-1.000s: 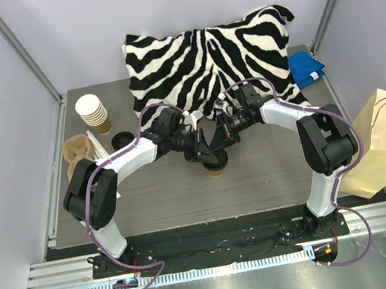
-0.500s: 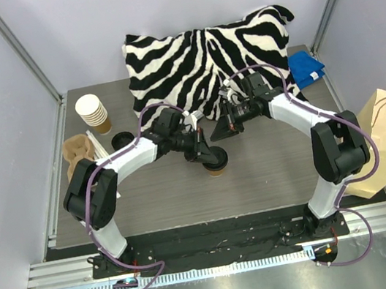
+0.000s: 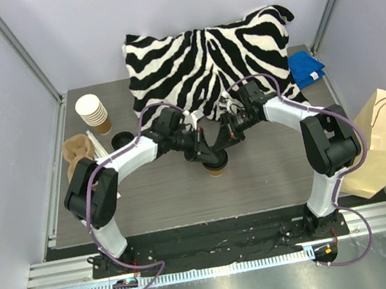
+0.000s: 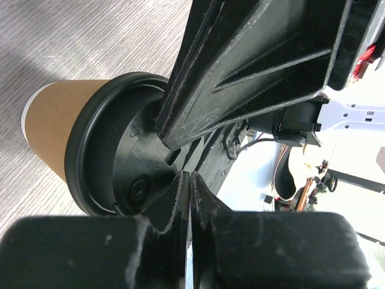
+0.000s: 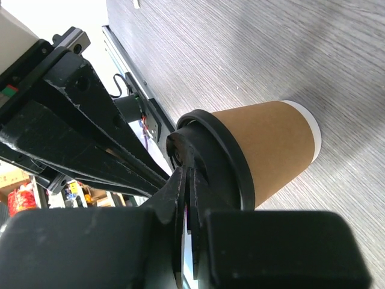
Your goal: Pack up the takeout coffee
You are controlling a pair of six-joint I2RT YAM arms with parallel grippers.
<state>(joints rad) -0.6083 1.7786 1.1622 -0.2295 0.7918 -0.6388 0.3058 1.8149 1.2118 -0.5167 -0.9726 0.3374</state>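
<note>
The takeout coffee [image 3: 216, 169] stands upright on the grey table in the middle, a kraft-brown cup [image 5: 271, 144] with a black lid [image 4: 108, 150]. My left gripper [image 3: 209, 158] is shut, and its fingertips rest on the lid's top [image 4: 186, 180]. My right gripper [image 3: 218, 148] is also shut, its tips on the lid from the other side [image 5: 189, 174]. In the top view both grippers cover most of the lid. The kraft paper bag [image 3: 385, 142] leans off the table's right edge, far from the cup.
A zebra-print cushion [image 3: 207, 53] lies at the back, with a blue cloth [image 3: 305, 68] to its right. A stack of unlidded cups [image 3: 92, 111], a loose black lid [image 3: 122, 138] and a brown cup carrier [image 3: 78, 150] sit at the left.
My right gripper pulled back up and to the right off the cup, then came back onto the lid. The left gripper and the cup have stayed put.
</note>
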